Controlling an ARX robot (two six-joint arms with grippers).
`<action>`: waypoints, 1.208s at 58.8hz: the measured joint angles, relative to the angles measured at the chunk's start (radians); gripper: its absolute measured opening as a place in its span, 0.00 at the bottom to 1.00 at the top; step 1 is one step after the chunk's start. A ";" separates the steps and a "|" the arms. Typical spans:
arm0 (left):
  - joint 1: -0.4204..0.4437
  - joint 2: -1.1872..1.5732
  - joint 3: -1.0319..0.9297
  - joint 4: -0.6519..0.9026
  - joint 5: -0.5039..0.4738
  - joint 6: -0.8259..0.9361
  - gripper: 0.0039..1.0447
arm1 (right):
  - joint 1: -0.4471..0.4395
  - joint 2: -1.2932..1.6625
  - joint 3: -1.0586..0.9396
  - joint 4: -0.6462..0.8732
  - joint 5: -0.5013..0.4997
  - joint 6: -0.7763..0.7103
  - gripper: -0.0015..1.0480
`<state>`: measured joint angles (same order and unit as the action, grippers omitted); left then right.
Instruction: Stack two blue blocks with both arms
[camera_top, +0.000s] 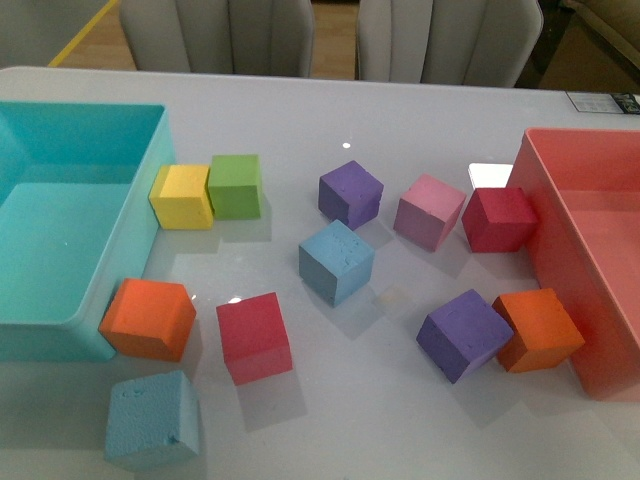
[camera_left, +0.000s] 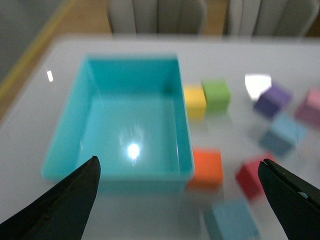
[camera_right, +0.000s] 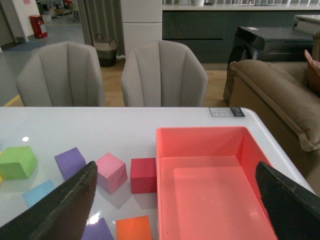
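One small sticker (camera_top: 603, 101) sits at the far right edge of the white table (camera_top: 400, 420). It has writing on it, but the writing is too small to read.

The left pincer (camera_left: 179, 161) is open wide. Its two black fingers (camera_left: 67, 202) are far apart and hold nothing. The right pincer (camera_right: 176, 165) is open wide too. There is nothing between its fingers (camera_right: 62, 207), and it touches nothing.

Two boxes sit on the table, with eleven blocks between them. The blue-green box (camera_top: 50, 342) is on the left. An orange block (camera_top: 148, 319) sits right against its front corner.

The first blue block (camera_top: 152, 420) lies just in front of that orange one, at the front left of the table. Next come one yellow block (camera_top: 182, 196) and one green block (camera_top: 235, 186), which touch side by side. Then comes a red block (camera_top: 254, 337).

The second blue block (camera_top: 336, 261) lies in the middle of the table, well apart from the first. Both blue blocks sit flat on the table, not stacked.

After it come a purple block (camera_top: 350, 194), one pink block (camera_top: 429, 210) and another purple block (camera_top: 463, 334). A dark red block (camera_top: 498, 218) and a second orange block (camera_top: 538, 329) sit against the pink-red box (camera_top: 552, 262) on the right.

That makes two blue, two orange, two red and two purple blocks.
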<state>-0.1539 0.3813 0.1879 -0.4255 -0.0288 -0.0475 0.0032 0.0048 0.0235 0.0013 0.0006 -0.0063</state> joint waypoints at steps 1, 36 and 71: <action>-0.015 0.018 0.000 0.001 -0.006 -0.003 0.92 | 0.000 0.000 0.000 0.000 0.001 0.000 0.92; -0.347 1.028 0.018 0.596 -0.150 -0.411 0.92 | 0.000 0.000 0.000 0.000 0.000 0.000 0.91; -0.375 1.326 0.123 0.702 -0.154 -0.485 0.92 | 0.000 0.000 0.000 0.000 0.000 0.000 0.91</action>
<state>-0.5285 1.7073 0.3107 0.2760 -0.1829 -0.5327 0.0032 0.0048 0.0235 0.0013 0.0002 -0.0067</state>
